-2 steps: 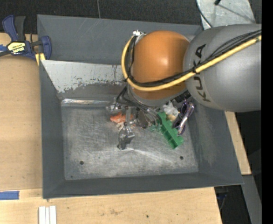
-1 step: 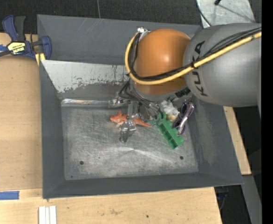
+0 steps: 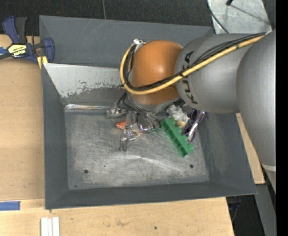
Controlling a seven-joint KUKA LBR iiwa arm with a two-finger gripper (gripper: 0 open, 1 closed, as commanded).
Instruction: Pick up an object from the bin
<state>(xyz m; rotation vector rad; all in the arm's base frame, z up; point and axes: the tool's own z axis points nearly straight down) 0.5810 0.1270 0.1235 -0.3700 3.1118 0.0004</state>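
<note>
My gripper (image 3: 129, 135) hangs low over the middle of the bin floor, just under the arm's orange cover. A small orange-red thing (image 3: 120, 125) lies right beside it on the left, partly hidden by the gripper's metal parts. To its right a green ridged plastic block (image 3: 178, 137) lies slantwise on the floor. Above that block sit a small white thing (image 3: 175, 114) and a dark purple-edged piece (image 3: 193, 128), both half under the arm.
The arm reaches in from the right and covers the bin's back right part. The sloping grey walls rise close behind the gripper.
</note>
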